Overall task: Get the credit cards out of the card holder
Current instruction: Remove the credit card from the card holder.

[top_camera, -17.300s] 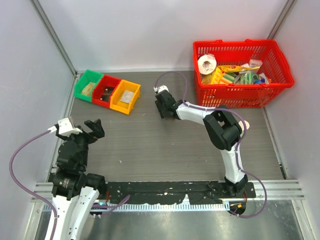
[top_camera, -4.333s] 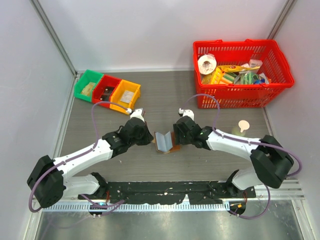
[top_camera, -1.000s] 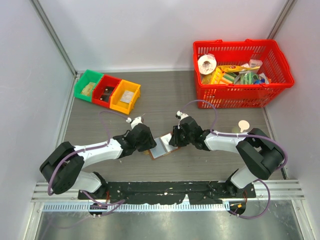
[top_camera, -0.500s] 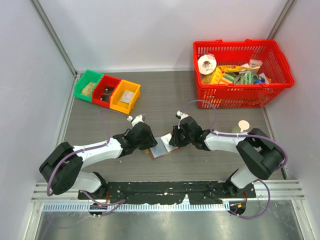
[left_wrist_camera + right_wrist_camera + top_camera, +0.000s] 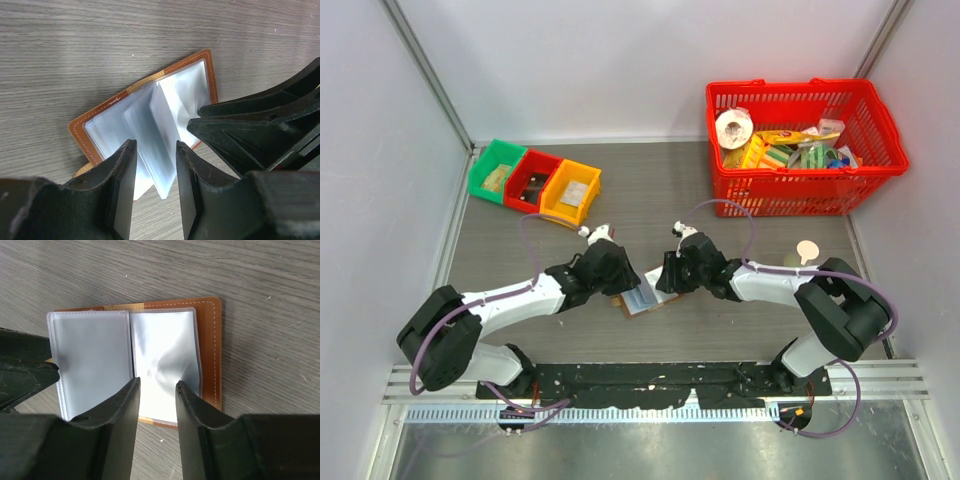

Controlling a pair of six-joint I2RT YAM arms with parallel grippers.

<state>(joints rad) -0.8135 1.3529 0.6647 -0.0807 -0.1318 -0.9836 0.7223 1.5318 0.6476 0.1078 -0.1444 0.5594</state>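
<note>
The card holder (image 5: pixel 642 299) lies open on the table between both grippers, brown-bordered with pale blue leaves (image 5: pixel 192 87) (image 5: pixel 207 340). I cannot tell the credit cards apart from these pale leaves. My left gripper (image 5: pixel 623 283) (image 5: pixel 155 145) is at the holder's left half. Its jaws stand apart, and one upright leaf (image 5: pixel 162 135) passes between them without being clamped. My right gripper (image 5: pixel 663 280) (image 5: pixel 157 382) hovers open over the right leaf (image 5: pixel 165 350), with nothing between its fingers. Each wrist view shows the other gripper's black fingers (image 5: pixel 260 125) (image 5: pixel 22 370) close by.
A red basket (image 5: pixel 800 200) full of groceries stands at the back right. Green (image 5: pixel 495 170), red (image 5: pixel 530 182) and yellow (image 5: pixel 570 193) bins sit at the back left. A small pale round object (image 5: pixel 806 250) lies beside the right arm. Walls close off three sides.
The right gripper's jaws have drawn closer together at the holder's right edge. The left gripper has moved far across and down to the holder, its jaws much narrower.
</note>
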